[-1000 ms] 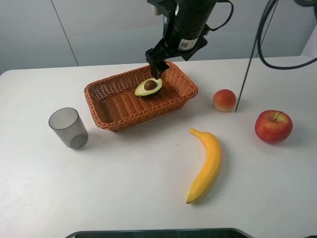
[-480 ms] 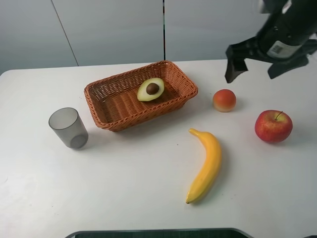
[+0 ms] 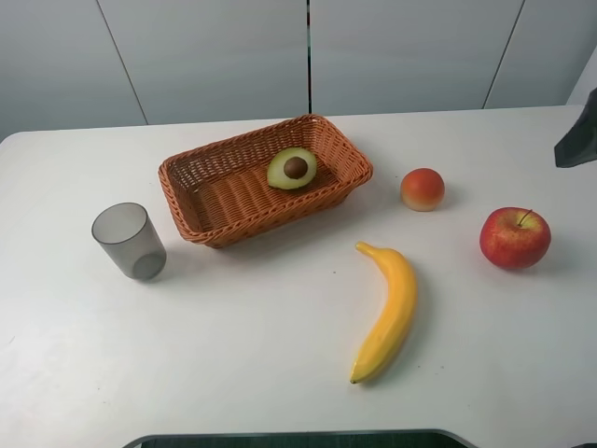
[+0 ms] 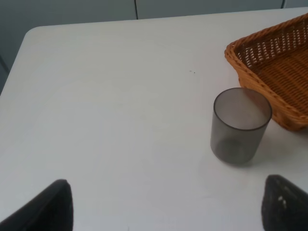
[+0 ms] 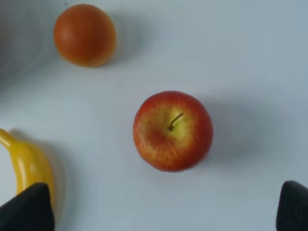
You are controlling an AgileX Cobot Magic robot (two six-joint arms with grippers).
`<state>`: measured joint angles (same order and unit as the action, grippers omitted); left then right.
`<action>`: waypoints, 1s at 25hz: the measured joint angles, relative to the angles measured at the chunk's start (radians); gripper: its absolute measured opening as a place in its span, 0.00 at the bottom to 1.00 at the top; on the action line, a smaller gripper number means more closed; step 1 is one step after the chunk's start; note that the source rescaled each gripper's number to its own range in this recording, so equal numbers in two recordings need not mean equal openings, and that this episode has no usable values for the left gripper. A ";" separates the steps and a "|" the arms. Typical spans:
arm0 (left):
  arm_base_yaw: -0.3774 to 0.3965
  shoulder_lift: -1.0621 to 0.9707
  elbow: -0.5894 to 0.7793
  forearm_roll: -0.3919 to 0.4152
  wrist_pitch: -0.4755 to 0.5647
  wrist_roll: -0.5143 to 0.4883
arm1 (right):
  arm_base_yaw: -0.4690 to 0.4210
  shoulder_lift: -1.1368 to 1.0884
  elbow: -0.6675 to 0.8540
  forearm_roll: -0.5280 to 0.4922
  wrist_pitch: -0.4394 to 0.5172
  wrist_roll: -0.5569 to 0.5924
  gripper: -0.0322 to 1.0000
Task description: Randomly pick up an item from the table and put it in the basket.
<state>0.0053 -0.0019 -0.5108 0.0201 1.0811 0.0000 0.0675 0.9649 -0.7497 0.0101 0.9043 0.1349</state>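
The halved avocado (image 3: 293, 168) lies cut side up inside the wicker basket (image 3: 191, 224), near its far right corner, on the white table (image 3: 233, 327). Nothing touches it. My right gripper (image 5: 161, 211) is open and empty, its dark fingertips (image 5: 29, 207) wide apart above the table near a red apple. Only a dark part of the right arm (image 3: 578, 140) shows at the right edge of the exterior view. My left gripper (image 4: 168, 211) is open and empty over the table's left side, near the basket's corner (image 4: 269, 62).
A grey translucent cup (image 3: 129, 241) stands left of the basket and shows in the left wrist view (image 4: 239, 125). A yellow banana (image 3: 387, 313), an orange-red peach (image 3: 423, 189) and a red apple (image 3: 515, 238) lie right of the basket.
My right gripper let go of the avocado in the basket, then swung away to the right edge. The avocado shifted slightly right and settled.
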 joint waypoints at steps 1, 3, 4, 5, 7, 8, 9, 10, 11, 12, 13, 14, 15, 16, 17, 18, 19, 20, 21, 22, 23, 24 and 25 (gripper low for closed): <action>0.000 0.000 0.000 0.000 0.000 0.000 | 0.000 -0.045 0.018 0.000 0.000 -0.009 1.00; 0.000 0.000 0.000 0.000 0.000 0.000 | 0.000 -0.126 0.050 0.000 -0.004 -0.018 1.00; 0.000 0.000 0.000 0.000 0.000 0.000 | 0.000 -0.171 0.064 0.000 -0.004 -0.026 1.00; 0.000 0.000 0.000 0.000 0.000 0.000 | 0.000 -0.215 0.078 0.000 -0.004 -0.038 1.00; 0.000 0.000 0.000 0.000 0.000 0.000 | 0.000 -0.295 0.101 0.000 -0.004 -0.063 1.00; 0.000 0.000 0.000 0.000 0.000 0.000 | 0.000 -0.339 0.115 0.004 -0.002 -0.073 1.00; 0.000 0.000 0.000 0.000 0.000 0.000 | 0.000 -0.382 0.127 0.006 -0.002 -0.084 1.00; 0.000 0.000 0.000 0.000 0.000 0.000 | 0.000 -0.417 0.138 0.008 0.002 -0.089 1.00; 0.000 0.000 0.000 0.000 0.000 0.000 | 0.000 -0.457 0.147 0.008 0.006 -0.095 1.00; 0.000 0.000 0.000 0.000 0.000 0.000 | 0.000 -0.498 0.155 0.010 0.013 -0.100 1.00; 0.000 0.000 0.000 0.000 0.000 0.000 | 0.000 -0.530 0.158 0.012 0.022 -0.100 1.00; 0.000 0.000 0.000 0.000 0.000 0.000 | 0.000 -0.568 0.158 0.019 0.030 -0.102 1.00; 0.000 0.000 0.000 0.000 0.000 0.000 | 0.000 -0.604 0.158 0.027 0.039 -0.106 1.00; 0.000 0.000 0.000 0.000 0.000 0.000 | 0.000 -0.637 0.160 0.029 0.051 -0.114 1.00; 0.000 0.000 0.000 0.000 0.000 0.000 | 0.000 -0.664 0.160 0.034 0.062 -0.124 1.00; 0.000 0.000 0.000 0.000 0.000 0.000 | 0.000 -0.693 0.165 0.037 0.079 -0.135 1.00; 0.000 0.000 0.000 0.000 0.000 0.000 | 0.000 -0.720 0.171 0.043 0.097 -0.141 1.00; 0.000 0.000 0.000 0.000 0.000 0.006 | 0.000 -0.741 0.180 0.051 0.112 -0.147 1.00; 0.000 0.000 0.000 0.000 0.000 0.006 | 0.000 -0.766 0.194 0.055 0.121 -0.149 1.00; 0.000 0.000 0.000 0.000 0.000 0.006 | 0.000 -0.790 0.209 0.055 0.134 -0.150 1.00; 0.000 0.000 0.000 0.000 0.000 0.006 | 0.000 -0.811 0.221 0.055 0.152 -0.151 1.00; 0.000 0.000 0.000 0.000 0.000 0.006 | 0.000 -0.827 0.227 0.055 0.161 -0.151 1.00; 0.000 0.000 0.000 0.000 0.000 0.006 | 0.000 -0.843 0.234 0.053 0.171 -0.151 1.00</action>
<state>0.0053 -0.0019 -0.5108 0.0201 1.0811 0.0057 0.0675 0.1220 -0.5153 0.0635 1.0757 -0.0164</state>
